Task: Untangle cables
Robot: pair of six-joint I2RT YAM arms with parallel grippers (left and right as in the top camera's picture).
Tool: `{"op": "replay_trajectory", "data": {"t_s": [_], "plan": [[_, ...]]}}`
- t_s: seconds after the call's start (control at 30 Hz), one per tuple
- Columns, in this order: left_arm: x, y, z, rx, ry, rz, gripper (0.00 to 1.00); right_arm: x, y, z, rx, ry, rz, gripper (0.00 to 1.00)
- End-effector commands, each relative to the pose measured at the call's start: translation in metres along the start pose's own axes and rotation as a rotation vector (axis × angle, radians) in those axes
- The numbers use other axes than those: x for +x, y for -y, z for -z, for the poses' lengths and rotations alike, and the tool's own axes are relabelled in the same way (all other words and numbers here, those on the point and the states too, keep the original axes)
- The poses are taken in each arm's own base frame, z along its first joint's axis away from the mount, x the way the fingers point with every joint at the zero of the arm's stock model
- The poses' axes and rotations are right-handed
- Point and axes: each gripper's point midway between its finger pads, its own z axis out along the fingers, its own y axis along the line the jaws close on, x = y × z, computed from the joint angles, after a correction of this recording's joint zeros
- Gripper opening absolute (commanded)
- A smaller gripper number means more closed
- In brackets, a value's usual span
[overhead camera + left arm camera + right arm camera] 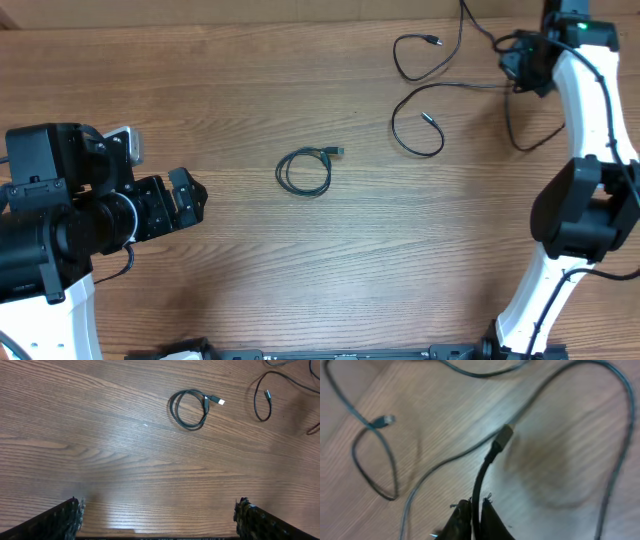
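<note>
Right gripper [476,510] clenched on black cable [492,452], far right corner; left gripper [193,195] spread, empty. Risk: pull drags neighbouring loop [393,472].

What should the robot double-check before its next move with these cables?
1. Grip: ok, the right fingers are shut on the black cable.
2. Held end free: ok, its plug sticks out past the fingers.
3. Other hand ready: ok, the left fingers are open above the bare table.
4. Finished piece out of the way: ok, the coiled cable lies alone.
5. Remaining loose cables uncrossed: cannot tell.
</note>
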Motion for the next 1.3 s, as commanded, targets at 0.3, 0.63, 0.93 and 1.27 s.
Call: {"op": "replay_trajectory", "data": {"t_s": [0.3,0.63,0.93,1.27], "plan": [[-0.004,0.001,0.002,0.002,0.02,-0.025,1.0,0.01,0.006,-0.024,0.032,0.032,0.034,0.47],[-0.004,0.001,0.002,0.002,0.019,-0.024,1.0,-0.004,0.058,0.006,0.166,-0.021,0.037,0.7],[-0.004,0.001,0.002,0.002,0.021,-0.025,0.99,0.004,0.155,0.001,0.291,-0.146,-0.137,0.74],[-0.004,0.001,0.002,0.003,0.02,-0.025,1.0,0.042,0.174,-0.034,0.318,-0.223,-0.174,0.7]]}}
